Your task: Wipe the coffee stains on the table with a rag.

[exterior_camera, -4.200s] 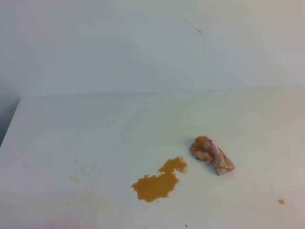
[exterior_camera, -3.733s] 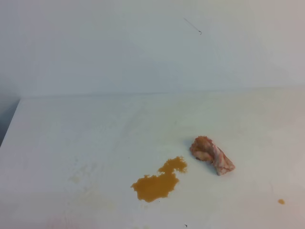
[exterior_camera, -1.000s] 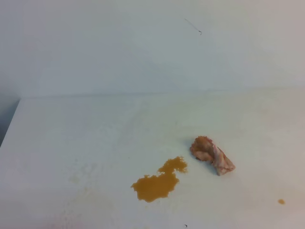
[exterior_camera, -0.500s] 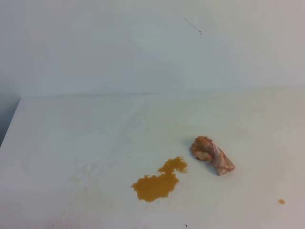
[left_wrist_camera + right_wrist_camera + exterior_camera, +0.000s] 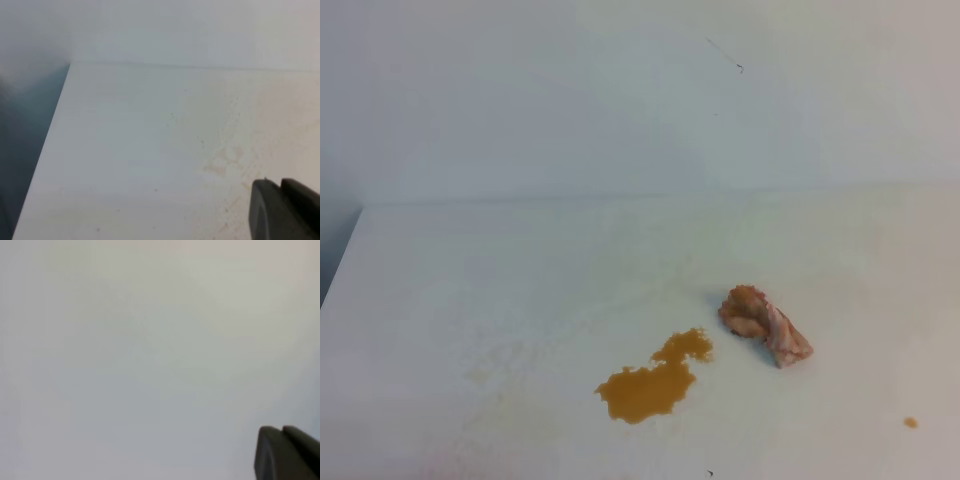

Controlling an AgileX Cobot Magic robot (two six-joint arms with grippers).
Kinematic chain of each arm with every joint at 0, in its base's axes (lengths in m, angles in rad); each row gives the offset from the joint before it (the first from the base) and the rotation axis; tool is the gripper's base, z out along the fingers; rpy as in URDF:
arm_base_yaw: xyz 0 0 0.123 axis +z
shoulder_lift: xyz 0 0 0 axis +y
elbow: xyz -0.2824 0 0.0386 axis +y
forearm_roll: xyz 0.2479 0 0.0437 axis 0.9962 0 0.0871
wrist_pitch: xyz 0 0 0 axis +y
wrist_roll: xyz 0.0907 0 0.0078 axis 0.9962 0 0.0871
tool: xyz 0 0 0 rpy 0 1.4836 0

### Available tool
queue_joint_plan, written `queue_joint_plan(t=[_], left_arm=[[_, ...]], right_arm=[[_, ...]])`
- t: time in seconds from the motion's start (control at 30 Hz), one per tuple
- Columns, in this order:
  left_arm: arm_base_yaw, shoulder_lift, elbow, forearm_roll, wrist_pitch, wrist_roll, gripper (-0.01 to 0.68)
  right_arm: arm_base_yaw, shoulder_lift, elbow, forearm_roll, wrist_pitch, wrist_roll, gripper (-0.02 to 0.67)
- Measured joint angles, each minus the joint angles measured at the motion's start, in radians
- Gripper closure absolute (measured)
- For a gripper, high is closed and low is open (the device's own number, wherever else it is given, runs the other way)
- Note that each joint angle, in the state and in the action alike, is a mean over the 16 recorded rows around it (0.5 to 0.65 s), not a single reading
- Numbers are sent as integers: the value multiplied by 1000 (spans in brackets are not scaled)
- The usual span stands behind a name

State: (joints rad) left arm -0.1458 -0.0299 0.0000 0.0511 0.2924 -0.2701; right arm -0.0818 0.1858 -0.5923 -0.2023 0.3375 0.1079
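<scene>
Worktop (image 5: 470,280): white, faintly smudged.
Coffee stains (image 5: 650,383): near centre, unwiped.
Rag (image 5: 764,326): just right of the stains, apart, ungrasped.
Left gripper (image 5: 285,210): only a dark corner visible; grip undeterminable.
Right gripper (image 5: 287,452): likewise.
Progress: nothing done yet.

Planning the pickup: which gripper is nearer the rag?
Probably right. The rag lies on the right half of the table; neither arm shows in the high view. The left gripper faces the table's left edge; the right gripper sees only blank white.
</scene>
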Motion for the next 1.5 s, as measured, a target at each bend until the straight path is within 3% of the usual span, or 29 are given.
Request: queue_joint_plan(t=[0.3, 0.53, 1.17, 1.5], left_arm=[[0, 4, 4, 0, 0, 0, 677], [0, 4, 8, 0, -1, 0, 677], [0, 0, 6, 0, -2, 0, 677], [0, 2, 2, 0, -1, 0, 677]], right_arm=[[0, 277, -132, 130, 358, -5, 651], [0, 436, -169, 369, 439, -98, 651], [9, 904, -173, 1100, 438, -804, 651], [151, 1181, -220, 1252, 404, -1101, 646]])
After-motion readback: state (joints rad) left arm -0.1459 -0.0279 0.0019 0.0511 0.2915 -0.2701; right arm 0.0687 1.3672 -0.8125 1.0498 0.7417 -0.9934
